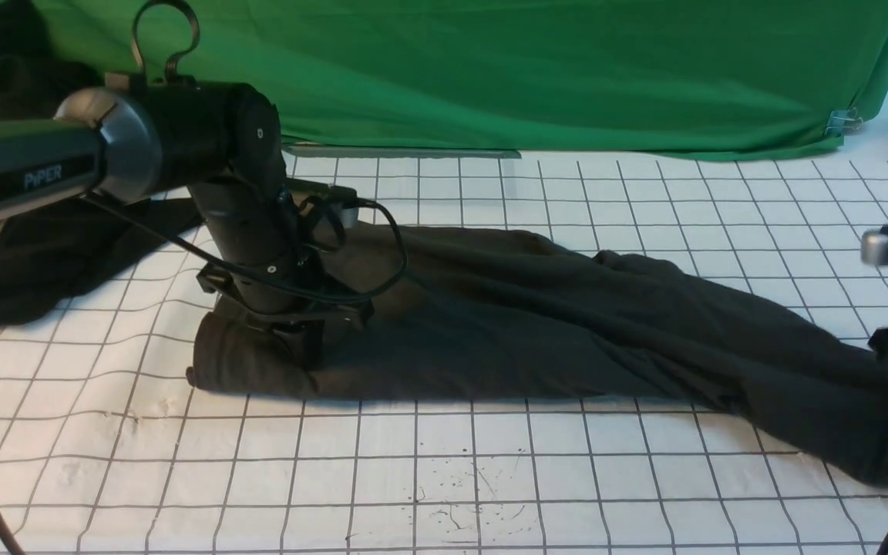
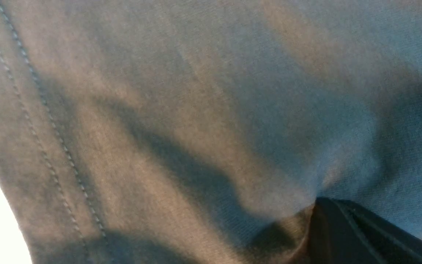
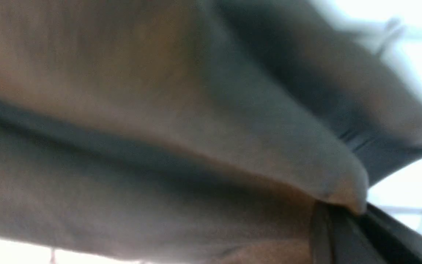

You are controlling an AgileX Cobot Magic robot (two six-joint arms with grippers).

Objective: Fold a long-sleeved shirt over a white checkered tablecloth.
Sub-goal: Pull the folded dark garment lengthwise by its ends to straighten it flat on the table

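1. Two ends of one long band decide the coming move. The shirt (image 1: 536, 316) is laid out on the tablecloth (image 1: 490, 462) with its long axis running from the robot's left to its right, and the right end is drawn somewhat nearer the robot.
2. The left end is covered by the left gripper (image 1: 299, 343), which is planted straight down on it. Its jaws are pressed together, and in the left wrist view the fabric is seen puckering into them, so a pinch of shirt is judged to be held.
3. The right end is served by the right gripper (image 3: 337, 223), which is largely cut off at the edge of the front view. In its wrist view a rounded fold of the shirt is gathered at the closed jaws, so it is taken to be pinching the shirt. That picture is blurred, and how much cloth is caught cannot be told.
4. Each arm is nearer its own end, and the middle of the band lies between them, held by neither.
5. The next fold is therefore judged to run across the long axis, with one end carried over toward the other while the cloth between is kept from sagging.
6. An uneven lift could skew the band.
7. A dark heap of cloth (image 1: 66, 254) lies behind the left arm, apart from the shirt, and should be left untouched.
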